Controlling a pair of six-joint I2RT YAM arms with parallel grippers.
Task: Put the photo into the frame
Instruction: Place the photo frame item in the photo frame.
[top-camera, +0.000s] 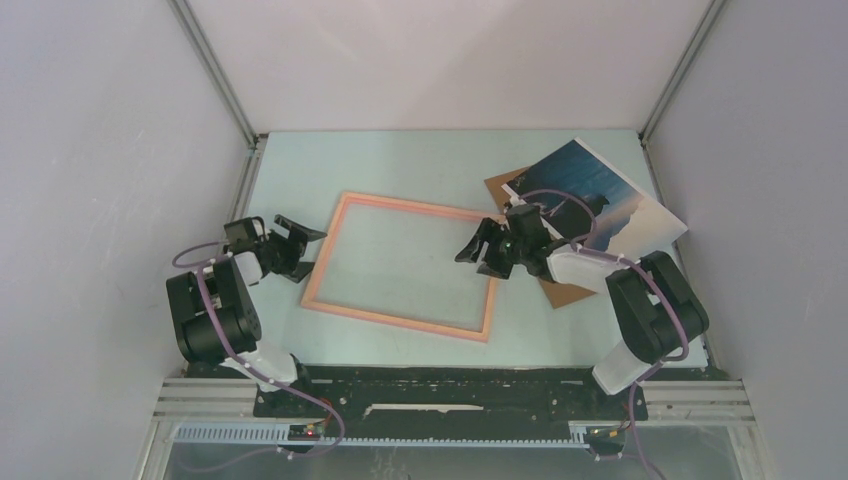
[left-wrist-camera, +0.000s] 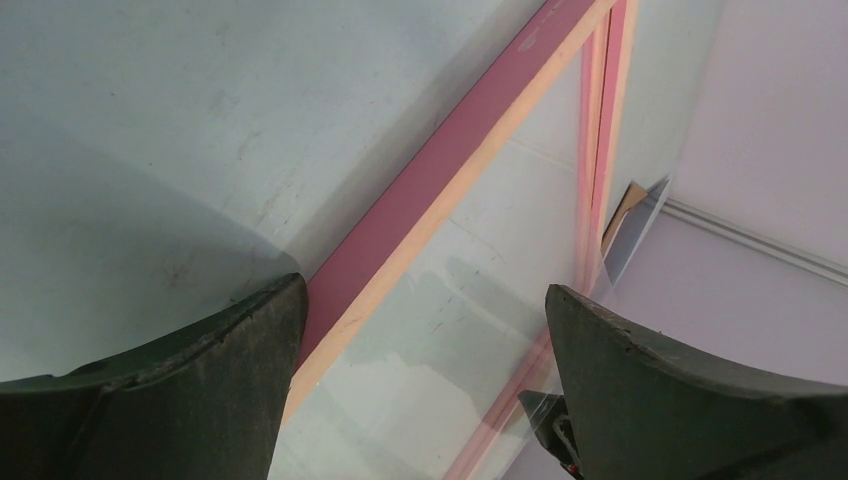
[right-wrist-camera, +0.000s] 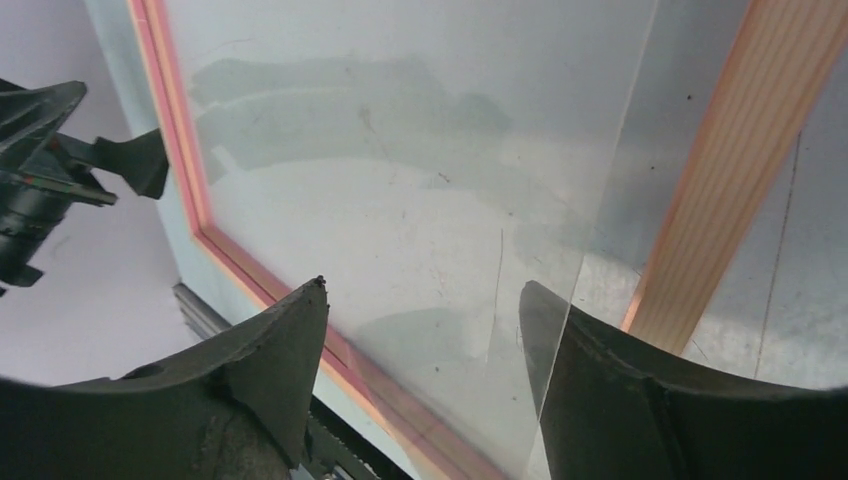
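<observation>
Left: your left pincer (top-camera: 306, 254) stands wide open astride the left rail of the frame (top-camera: 410, 206), gripping nothing.

Centre: the frame lies flat on the surface (top-camera: 400, 160), with no print inside it.

Right: your right pincer (top-camera: 473, 258) hovers over the frame's right portion, jaws apart and empty.

Far right: the photo (top-camera: 600, 185) rests partly on a brown backing board (top-camera: 566, 293), outside the frame.

The step in hand appears to be handling the frame. Next, reach for a free edge of the photo and pinch it gently.

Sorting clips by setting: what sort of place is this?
Probably a lab test booth: plain white walls with metal corner rails enclose a pale table with two bolted robot arms.
</observation>
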